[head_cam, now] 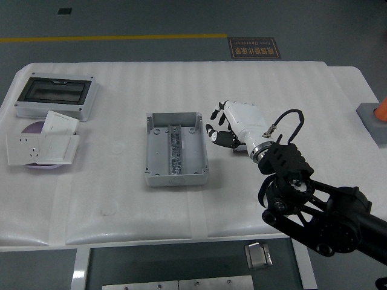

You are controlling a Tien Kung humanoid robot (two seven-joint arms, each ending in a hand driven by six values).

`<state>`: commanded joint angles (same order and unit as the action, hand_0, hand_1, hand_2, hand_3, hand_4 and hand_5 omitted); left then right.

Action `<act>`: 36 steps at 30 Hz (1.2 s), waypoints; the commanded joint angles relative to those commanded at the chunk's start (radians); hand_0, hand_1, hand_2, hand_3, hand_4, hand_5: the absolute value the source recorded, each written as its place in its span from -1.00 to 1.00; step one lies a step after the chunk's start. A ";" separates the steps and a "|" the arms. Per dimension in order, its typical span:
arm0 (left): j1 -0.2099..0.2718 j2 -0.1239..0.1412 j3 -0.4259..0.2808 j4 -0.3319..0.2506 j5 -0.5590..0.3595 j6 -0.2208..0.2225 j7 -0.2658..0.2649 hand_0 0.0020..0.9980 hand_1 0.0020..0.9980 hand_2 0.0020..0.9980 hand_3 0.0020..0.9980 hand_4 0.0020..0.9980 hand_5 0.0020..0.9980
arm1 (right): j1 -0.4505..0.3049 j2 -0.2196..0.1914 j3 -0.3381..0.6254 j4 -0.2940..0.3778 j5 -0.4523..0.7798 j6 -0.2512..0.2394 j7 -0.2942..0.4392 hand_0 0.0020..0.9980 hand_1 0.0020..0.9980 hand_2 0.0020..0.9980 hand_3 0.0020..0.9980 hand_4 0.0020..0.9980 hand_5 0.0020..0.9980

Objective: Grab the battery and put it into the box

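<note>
An open grey box point(155, 151) lies at the table's middle, with a dark metal rail along its floor. My right hand point(222, 125), white with black fingertips, is low over the table just right of the box, palm down, with its tips pointing at the box's right wall. I see no battery in the open; the hand covers the spot beneath it. A small grey bit point(237, 149) shows at the hand's wrist edge, too small to identify.
A grey enclosure with a dark lid point(54, 96) stands at the back left. White socket plates point(42, 148) and a purple disc point(33, 128) lie in front of it. An orange cone on a grey base point(375, 118) stands at the right edge.
</note>
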<state>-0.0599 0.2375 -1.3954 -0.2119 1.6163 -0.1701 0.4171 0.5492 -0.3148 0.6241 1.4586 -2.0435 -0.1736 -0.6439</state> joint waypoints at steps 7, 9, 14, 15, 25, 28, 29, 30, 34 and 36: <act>-0.002 0.001 0.002 0.000 -0.002 0.000 0.000 0.10 0.27 0.08 0.13 0.20 -0.95 | 0.010 -0.010 -0.014 -0.062 0.011 0.072 -0.001 -0.48 -0.18 -0.08 0.24 0.35 -0.21; -0.003 0.001 0.004 0.000 -0.004 -0.001 0.000 0.09 0.27 0.08 0.13 0.20 -0.95 | 0.009 -0.007 -0.021 -0.075 0.015 0.086 -0.001 -0.14 0.40 0.59 0.75 0.73 -0.13; -0.004 0.000 0.005 0.000 -0.005 -0.002 0.000 0.09 0.27 0.08 0.13 0.20 -0.95 | 0.010 -0.005 -0.041 -0.094 0.022 0.109 -0.001 -0.14 0.40 0.59 0.75 0.73 -0.13; -0.005 0.000 0.006 0.000 -0.006 -0.002 0.000 0.09 0.28 0.07 0.13 0.20 -0.95 | 0.012 -0.007 -0.047 -0.097 0.023 0.113 -0.001 0.02 0.60 0.78 0.97 0.83 -0.06; -0.006 0.000 0.009 0.001 -0.008 -0.003 -0.001 0.09 0.28 0.07 0.13 0.20 -0.95 | 0.021 -0.019 -0.062 -0.119 0.023 0.134 -0.001 0.05 0.61 0.80 1.00 0.86 -0.03; -0.007 0.001 0.010 0.001 -0.010 -0.003 -0.003 0.09 0.28 0.06 0.13 0.20 -0.95 | 0.021 -0.022 -0.066 -0.138 0.028 0.132 -0.001 0.07 0.61 0.78 0.99 0.86 -0.02; -0.007 0.001 0.010 0.002 -0.010 -0.003 -0.003 0.09 0.28 0.06 0.13 0.20 -0.95 | 0.021 -0.022 -0.068 -0.143 0.029 0.132 -0.001 0.07 0.61 0.78 0.99 0.86 -0.02; -0.007 0.001 0.010 0.001 -0.009 -0.003 -0.003 0.09 0.28 0.06 0.13 0.20 -0.95 | 0.021 -0.023 -0.070 -0.149 0.031 0.130 -0.001 0.07 0.61 0.78 0.99 0.86 -0.02; -0.007 0.002 0.007 0.001 -0.006 -0.003 -0.002 0.09 0.27 0.06 0.13 0.20 -0.95 | 0.020 -0.026 -0.082 -0.174 0.043 0.118 -0.001 0.06 0.58 0.72 0.92 0.86 -0.01; -0.007 0.002 0.005 0.001 -0.005 -0.003 -0.002 0.09 0.27 0.06 0.13 0.20 -0.95 | 0.019 -0.027 -0.087 -0.181 0.048 0.108 -0.001 0.06 0.58 0.72 0.92 0.86 -0.01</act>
<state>-0.0668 0.2396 -1.3899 -0.2112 1.6111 -0.1729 0.4148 0.5681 -0.3414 0.5373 1.2772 -1.9959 -0.0657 -0.6454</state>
